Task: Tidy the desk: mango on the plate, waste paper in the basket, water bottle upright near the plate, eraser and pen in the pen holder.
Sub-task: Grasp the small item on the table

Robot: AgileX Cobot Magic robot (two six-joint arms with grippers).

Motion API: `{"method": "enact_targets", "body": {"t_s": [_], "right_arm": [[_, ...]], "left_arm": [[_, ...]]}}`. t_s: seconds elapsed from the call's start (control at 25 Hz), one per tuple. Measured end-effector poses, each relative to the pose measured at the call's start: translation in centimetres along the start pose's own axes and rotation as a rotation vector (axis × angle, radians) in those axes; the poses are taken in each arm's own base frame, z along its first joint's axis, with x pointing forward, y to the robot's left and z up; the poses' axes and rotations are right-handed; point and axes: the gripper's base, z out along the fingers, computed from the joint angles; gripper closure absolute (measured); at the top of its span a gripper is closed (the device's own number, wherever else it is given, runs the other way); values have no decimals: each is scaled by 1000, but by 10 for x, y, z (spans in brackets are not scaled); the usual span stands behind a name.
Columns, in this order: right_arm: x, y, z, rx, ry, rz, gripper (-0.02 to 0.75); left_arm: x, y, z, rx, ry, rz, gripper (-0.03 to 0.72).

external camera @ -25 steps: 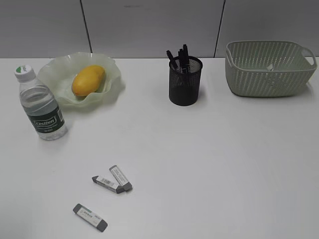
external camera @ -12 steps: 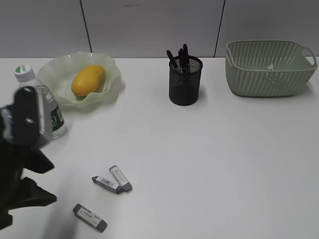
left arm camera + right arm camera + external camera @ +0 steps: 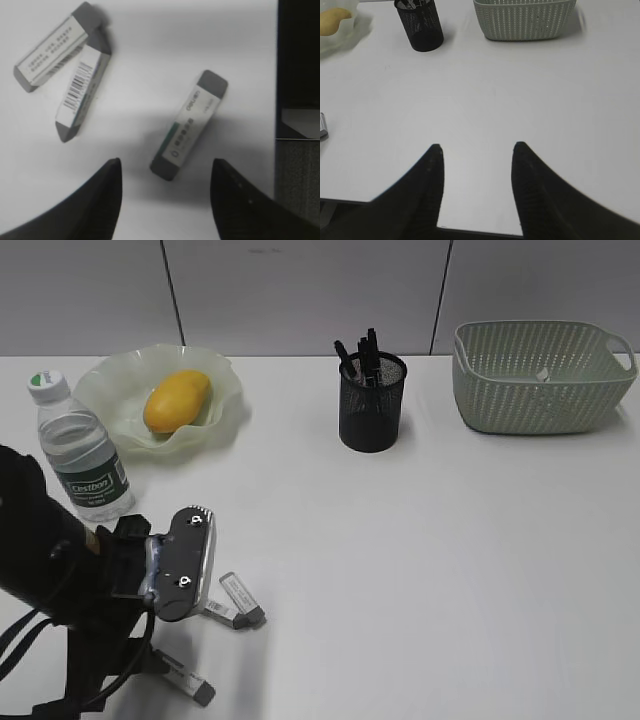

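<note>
The yellow-orange mango [image 3: 177,400] lies on the pale green plate [image 3: 225,375]. The water bottle [image 3: 84,452] stands upright left of the plate. The black mesh pen holder [image 3: 371,408] holds several dark pens [image 3: 360,355]. Three grey-and-white erasers lie on the desk [image 3: 420,560]: a touching pair [image 3: 75,75] and a single one [image 3: 190,125]. My left gripper [image 3: 166,167] is open just above the desk, its tips either side of the single eraser's near end. My right gripper [image 3: 477,147] is open and empty over bare desk. The waste paper shows only as a white bit [image 3: 541,373] inside the basket [image 3: 540,400].
My left arm [image 3: 178,565] covers the desk's front left corner and partly hides the eraser pair [image 3: 242,600]; the single eraser [image 3: 190,680] pokes out below it. In the right wrist view the pen holder [image 3: 420,25] and basket [image 3: 525,20] stand far ahead.
My left arm has come into the exterior view from the lower left and moved right, over the erasers. The objects on the desk have not moved.
</note>
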Motion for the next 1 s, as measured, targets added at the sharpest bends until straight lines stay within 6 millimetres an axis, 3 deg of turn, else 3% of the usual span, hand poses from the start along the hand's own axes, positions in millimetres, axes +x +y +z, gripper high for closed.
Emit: {"method": "enact_targets", "body": {"t_s": [0.4, 0.8, 1.0], "right_arm": [[0, 0, 0, -2, 0, 1, 376], [0, 0, 0, -2, 0, 2, 376], [0, 0, 0, -2, 0, 2, 376]], "left_arm": [[-10, 8, 21, 18, 13, 141, 300], [-12, 4, 7, 27, -15, 112, 307], [-11, 1, 10, 65, -12, 154, 307]]}}
